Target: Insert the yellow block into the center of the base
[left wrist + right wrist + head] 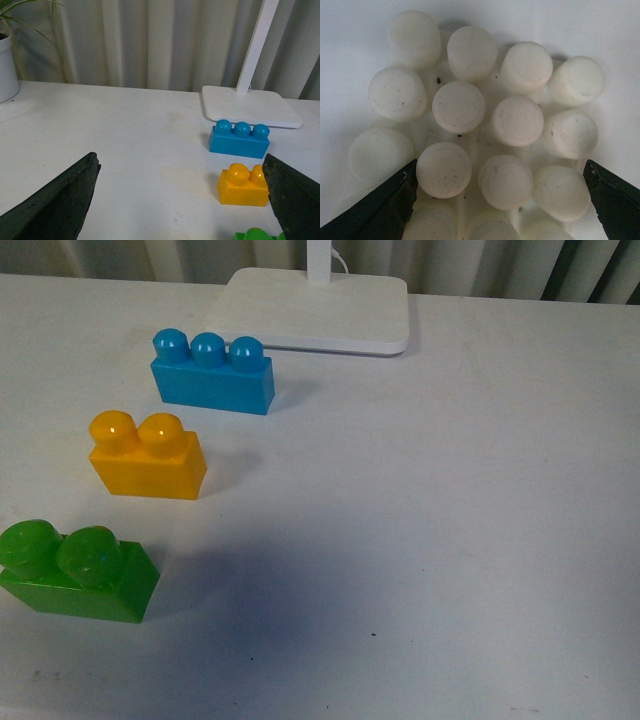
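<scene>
My left tool (179, 160) hangs low over the table (450, 540) with its two fingers (60, 200) spread wide and nothing between them. My right tool (500, 165) is spread just as wide and looks straight down on the base (480, 137), whose white studs fill that view from close by. I judge it hovers there to grip the target. The base does not show in the front view, so I cannot tell how far it lies from the bricks. The yellow block (148, 458) stands studs-up at about 9 o'clock in the front view. The blue brick (212, 375) is at its 1 o'clock and the green brick (75, 573) at its 7 o'clock, each well apart, which I think leaves its sides free for a pinch. The lamp foot (310, 310) sits behind, near 12 o'clock. From my left wrist, the yellow block lies ahead of the tool, close by one finger and not yet between the two.
</scene>
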`<state>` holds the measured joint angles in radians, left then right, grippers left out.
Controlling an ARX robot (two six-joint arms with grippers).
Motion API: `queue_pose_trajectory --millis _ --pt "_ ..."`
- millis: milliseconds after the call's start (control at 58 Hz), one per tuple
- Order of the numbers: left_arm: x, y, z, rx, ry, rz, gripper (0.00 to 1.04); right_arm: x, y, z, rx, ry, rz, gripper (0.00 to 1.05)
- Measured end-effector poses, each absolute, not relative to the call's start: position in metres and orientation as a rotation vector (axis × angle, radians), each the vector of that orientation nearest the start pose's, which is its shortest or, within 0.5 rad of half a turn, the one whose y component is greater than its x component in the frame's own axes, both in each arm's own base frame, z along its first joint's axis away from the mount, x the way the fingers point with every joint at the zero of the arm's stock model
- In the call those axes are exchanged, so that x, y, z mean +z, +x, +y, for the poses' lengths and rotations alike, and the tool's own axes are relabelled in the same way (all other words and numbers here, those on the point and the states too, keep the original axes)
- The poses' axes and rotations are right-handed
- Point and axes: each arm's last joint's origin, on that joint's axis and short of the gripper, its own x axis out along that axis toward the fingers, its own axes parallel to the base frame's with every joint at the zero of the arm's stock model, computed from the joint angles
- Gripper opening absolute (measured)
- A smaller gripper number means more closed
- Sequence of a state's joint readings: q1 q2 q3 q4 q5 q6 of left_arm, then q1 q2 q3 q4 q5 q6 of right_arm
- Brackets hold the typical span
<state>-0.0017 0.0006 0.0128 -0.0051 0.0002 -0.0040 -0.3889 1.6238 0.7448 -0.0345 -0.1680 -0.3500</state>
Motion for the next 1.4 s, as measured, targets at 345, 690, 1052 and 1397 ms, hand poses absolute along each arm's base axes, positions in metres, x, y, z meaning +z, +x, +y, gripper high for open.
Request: queue_pose_trajectory --millis 345,690,1052,1397 --pt "0.167 0.097 0.0 -0.002 -0.004 -0.007 0.98 0.14 0.255 -0.018 0.129 -0.012 0.879 0.96" --pt "0.167 0.097 0.0 -0.002 -0.004 -0.007 0.98 0.137 0.26 0.067 0.157 0.003 0.866 0.96" --pt "0.167 0.097 0.0 -0.002 -0.004 -0.007 0.98 0.134 0.259 0.144 0.223 0.006 0.862 0.96" --pt "0.167 0.097 0.0 -0.002 -0.004 -0.007 0.98 0.135 0.256 0.171 0.259 0.086 0.892 0.96"
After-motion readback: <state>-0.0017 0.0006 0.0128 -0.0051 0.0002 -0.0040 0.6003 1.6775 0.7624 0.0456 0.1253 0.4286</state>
